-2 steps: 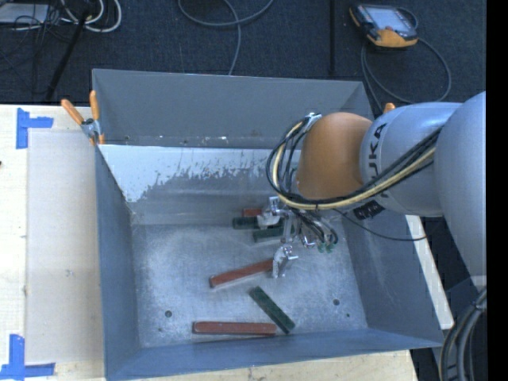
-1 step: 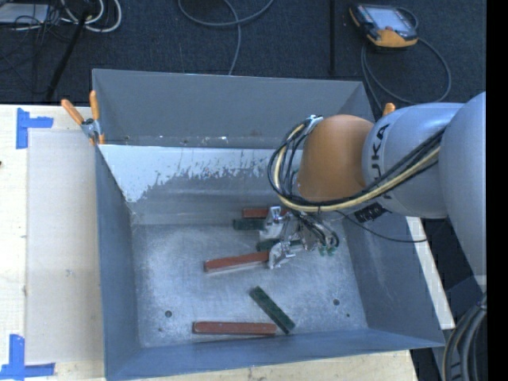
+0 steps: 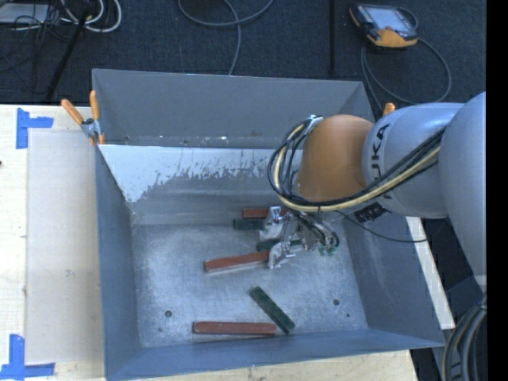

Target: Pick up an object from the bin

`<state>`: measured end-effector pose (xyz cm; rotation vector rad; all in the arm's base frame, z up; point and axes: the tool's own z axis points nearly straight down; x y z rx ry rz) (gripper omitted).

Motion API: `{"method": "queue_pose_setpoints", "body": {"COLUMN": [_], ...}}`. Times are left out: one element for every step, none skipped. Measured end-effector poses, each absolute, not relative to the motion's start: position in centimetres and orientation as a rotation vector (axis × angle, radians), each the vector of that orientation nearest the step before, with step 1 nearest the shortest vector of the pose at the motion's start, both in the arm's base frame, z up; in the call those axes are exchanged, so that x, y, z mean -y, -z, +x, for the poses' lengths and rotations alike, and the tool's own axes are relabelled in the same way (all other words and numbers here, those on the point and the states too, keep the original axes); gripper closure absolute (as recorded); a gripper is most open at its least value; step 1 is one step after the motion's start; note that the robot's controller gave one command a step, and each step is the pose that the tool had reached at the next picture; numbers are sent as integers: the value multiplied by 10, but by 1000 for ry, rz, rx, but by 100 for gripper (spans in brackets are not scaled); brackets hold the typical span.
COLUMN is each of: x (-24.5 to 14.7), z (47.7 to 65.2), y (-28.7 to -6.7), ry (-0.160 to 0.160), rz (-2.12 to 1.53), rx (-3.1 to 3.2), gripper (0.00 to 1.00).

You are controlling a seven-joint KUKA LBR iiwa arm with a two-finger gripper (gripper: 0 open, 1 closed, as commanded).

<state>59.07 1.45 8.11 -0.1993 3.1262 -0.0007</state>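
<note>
A brown stick [image 3: 236, 263] lies across the middle of the bin [image 3: 115, 276], its right end right at the gripper [image 3: 279, 248], whose state, spread or pressed together, I cannot tell; gripped so near its end, the stick could likely pivot and slip free.

You see the gripper [image 3: 279, 248] low in the bin [image 3: 159, 189], at the right end of a brown bar [image 3: 230, 264] lying mid-floor; contact cannot be confirmed. Nearer the front wall lie a dark green bar [image 3: 272, 309] and a second brown bar [image 3: 234, 329], their ends close together.

Grey arm [image 3: 444, 161], orange wrist cover [image 3: 333, 161], looped cables [image 3: 282, 169].
</note>
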Motion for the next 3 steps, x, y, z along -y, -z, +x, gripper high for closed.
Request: {"method": "queue_pose_setpoints", "body": {"x": [-15, -15, -15], "z": [589, 586, 589], "y": [-84, -103, -119], "ry": [0, -1, 0], "rz": [-201, -202, -202], "rx": [-3134, -3143, -3135], "gripper": [100, 100, 100]}}
